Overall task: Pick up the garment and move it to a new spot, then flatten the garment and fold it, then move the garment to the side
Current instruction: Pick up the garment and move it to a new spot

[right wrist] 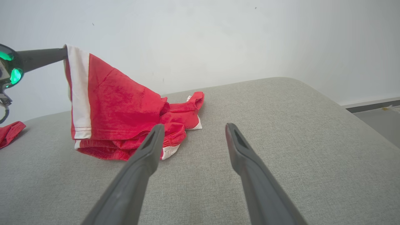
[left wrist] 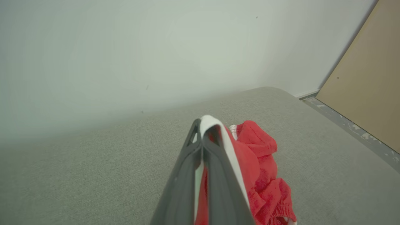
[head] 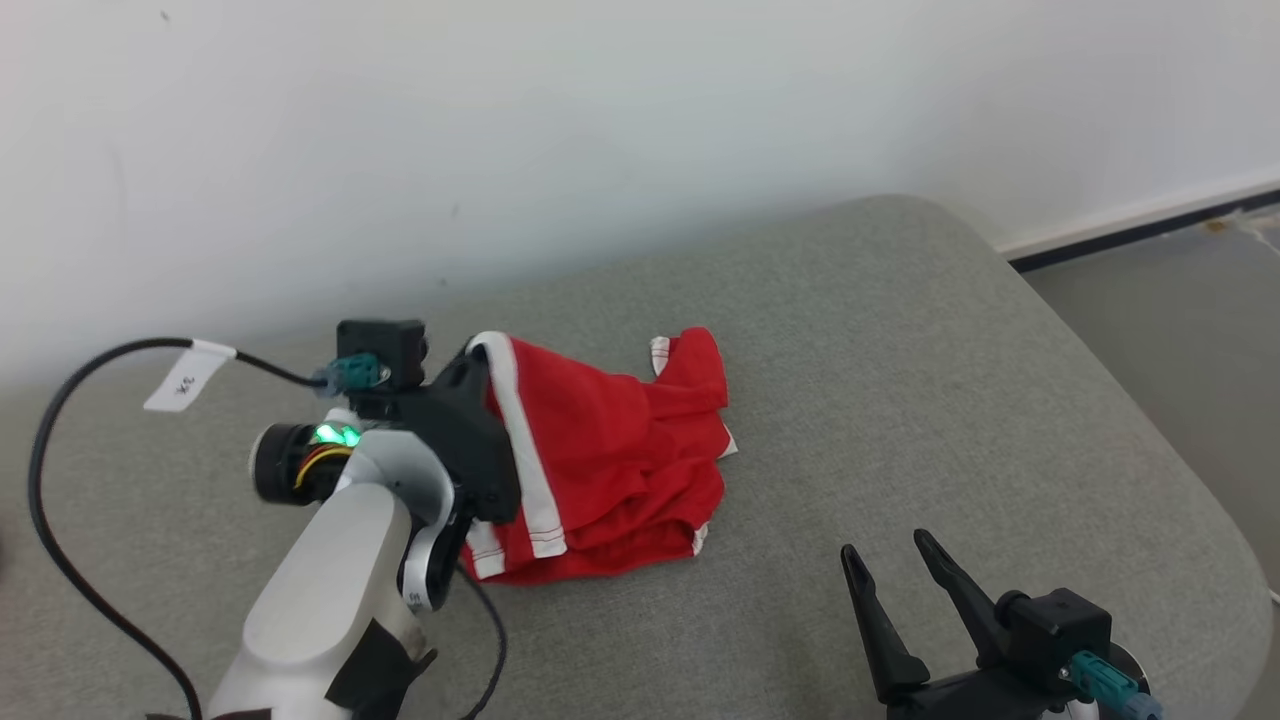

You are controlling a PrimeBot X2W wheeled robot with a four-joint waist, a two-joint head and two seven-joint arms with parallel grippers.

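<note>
The garment is a pair of red shorts with white side stripes, crumpled on the grey cushion. My left gripper is shut on its white-striped edge and holds that corner up off the cushion, while the rest trails on the fabric surface. In the left wrist view the shut fingers pinch the white stripe, with the garment hanging to their right. My right gripper stands open and holds nothing, near the front right of the cushion. In the right wrist view the right gripper points toward the garment, which hangs from the left gripper.
A white wall rises right behind the cushion. The cushion's rounded edge drops to grey floor at the right. A tan board leans by the wall. Another bit of red cloth lies at the far left. A black cable loops beside my left arm.
</note>
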